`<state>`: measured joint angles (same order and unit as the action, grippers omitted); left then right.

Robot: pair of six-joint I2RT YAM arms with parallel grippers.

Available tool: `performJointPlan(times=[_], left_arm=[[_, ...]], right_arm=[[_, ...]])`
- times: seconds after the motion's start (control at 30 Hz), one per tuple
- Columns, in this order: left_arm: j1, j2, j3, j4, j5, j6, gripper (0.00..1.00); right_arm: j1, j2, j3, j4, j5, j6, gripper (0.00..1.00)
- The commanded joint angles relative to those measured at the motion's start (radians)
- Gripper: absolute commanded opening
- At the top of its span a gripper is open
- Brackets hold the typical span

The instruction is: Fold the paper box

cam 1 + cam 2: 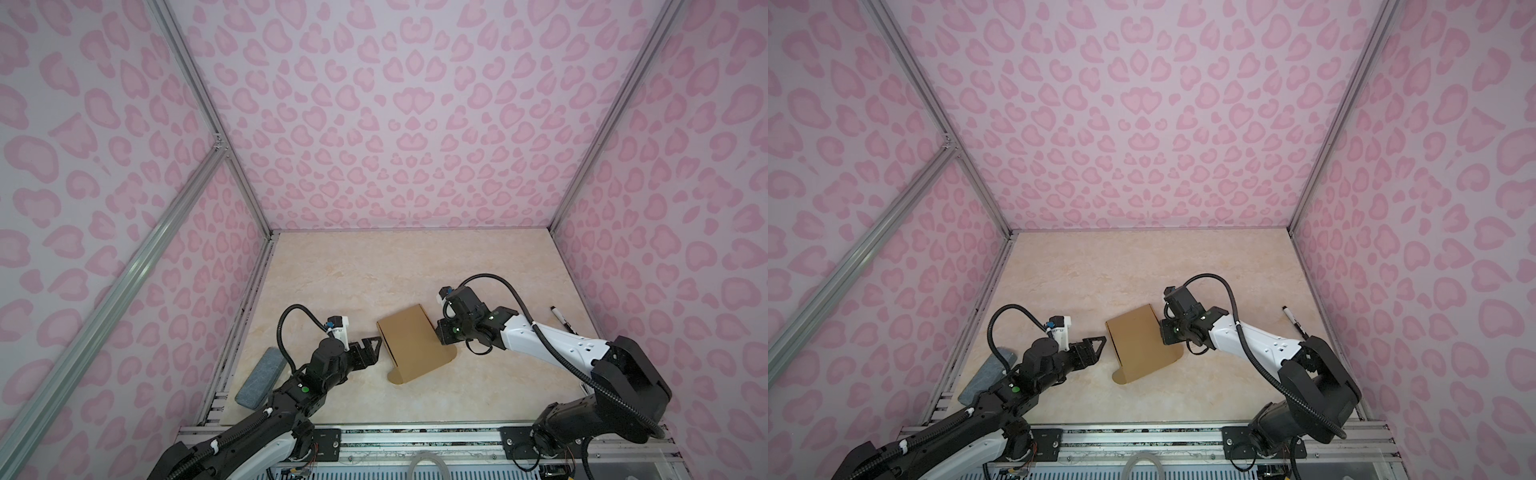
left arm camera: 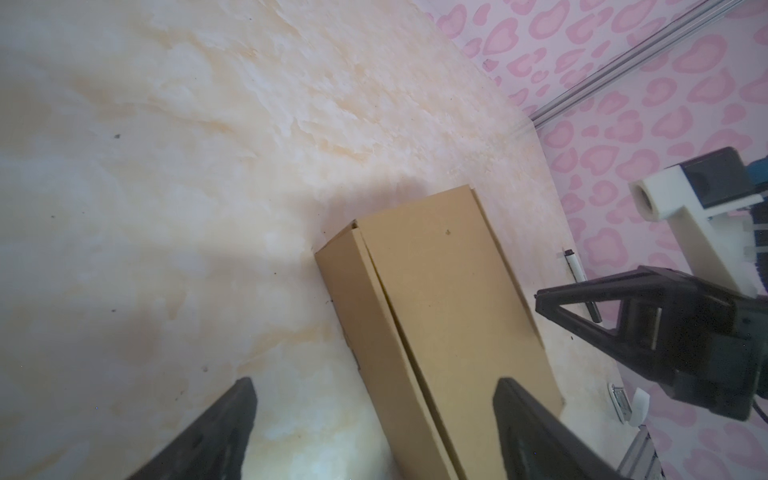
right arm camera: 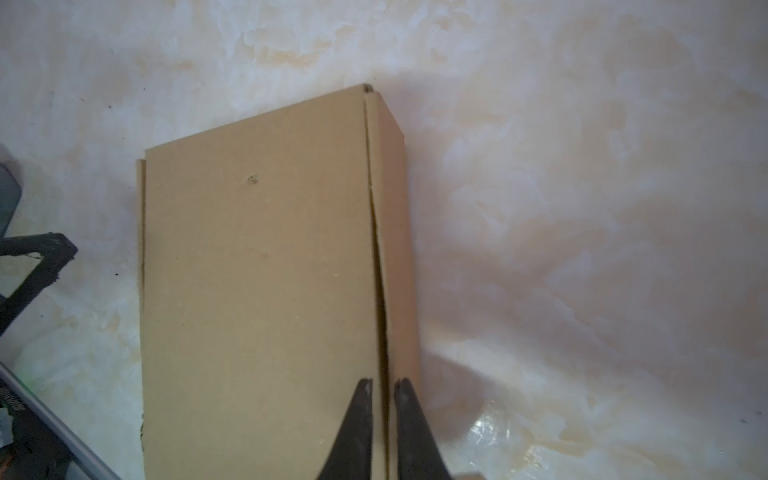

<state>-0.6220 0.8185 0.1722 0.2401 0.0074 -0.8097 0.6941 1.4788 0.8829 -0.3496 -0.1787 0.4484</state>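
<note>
- Flat on the table [image 1: 374,270], lid down: paper box [image 1: 415,345].
- Spread wide just beside it, not touching: left gripper [image 1: 374,349].
- Pinched to a slit at its side seam: right gripper [image 3: 383,384]; grasping or not, cannot tell.

far tabletop [image 1: 395,266] bare, paper box [image 1: 411,345] mid-table — grey block [image 1: 262,376] left edge, marker [image 1: 561,318] right edge

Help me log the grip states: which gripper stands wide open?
The left gripper: its jaws stand wide apart near the paper box, while the right gripper shows only a narrow gap.
</note>
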Motion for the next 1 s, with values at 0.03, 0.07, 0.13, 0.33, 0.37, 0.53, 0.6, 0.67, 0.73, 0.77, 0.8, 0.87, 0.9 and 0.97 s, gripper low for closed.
performJointPlan(times=[0.03, 0.07, 0.13, 0.33, 0.37, 0.53, 0.6, 0.67, 0.73, 0.77, 0.8, 0.87, 0.9, 0.97], left_arm=[[0.001, 0.0, 0.011, 0.033, 0.005, 0.011, 0.92], [0.001, -0.002, 0.01, 0.031, 0.006, 0.012, 0.92], [0.001, -0.008, 0.009, 0.028, 0.006, 0.014, 0.92], [0.002, -0.02, 0.001, 0.027, 0.005, 0.015, 0.91], [0.001, -0.019, 0.0, 0.027, 0.005, 0.014, 0.91], [0.001, -0.016, 0.0, 0.028, 0.005, 0.015, 0.91], [0.001, -0.012, 0.0, 0.028, 0.005, 0.015, 0.91], [0.002, -0.004, 0.004, 0.03, 0.006, 0.018, 0.91], [0.001, 0.002, 0.007, 0.033, 0.006, 0.017, 0.91], [0.001, 0.006, 0.008, 0.033, 0.006, 0.017, 0.91], [0.002, 0.01, 0.009, 0.034, 0.007, 0.017, 0.92], [0.001, 0.016, 0.008, 0.038, 0.009, 0.016, 0.91], [0.001, 0.019, 0.009, 0.037, 0.009, 0.015, 0.91], [0.001, 0.022, 0.008, 0.039, 0.012, 0.014, 0.91]], right_arm=[[0.008, 0.018, 0.021, -0.081, 0.076, -0.036, 0.18], [0.008, 0.019, 0.025, -0.087, 0.084, -0.041, 0.18], [0.01, 0.023, 0.033, -0.093, 0.1, -0.049, 0.18], [0.006, 0.059, 0.051, -0.095, 0.093, -0.072, 0.17], [0.006, 0.062, 0.052, -0.091, 0.088, -0.072, 0.17], [0.013, 0.043, 0.05, -0.076, 0.086, -0.068, 0.18], [0.016, 0.041, 0.056, -0.078, 0.09, -0.07, 0.19], [0.018, 0.041, 0.059, -0.076, 0.089, -0.072, 0.19], [0.021, 0.046, 0.056, -0.07, 0.084, -0.074, 0.19], [0.021, 0.053, 0.058, -0.069, 0.08, -0.075, 0.19], [0.02, 0.06, 0.058, -0.067, 0.079, -0.077, 0.19], [0.021, 0.073, 0.059, -0.065, 0.083, -0.08, 0.19], [0.019, 0.079, 0.058, -0.065, 0.086, -0.083, 0.19], [0.019, 0.091, 0.06, -0.066, 0.103, -0.088, 0.18]])
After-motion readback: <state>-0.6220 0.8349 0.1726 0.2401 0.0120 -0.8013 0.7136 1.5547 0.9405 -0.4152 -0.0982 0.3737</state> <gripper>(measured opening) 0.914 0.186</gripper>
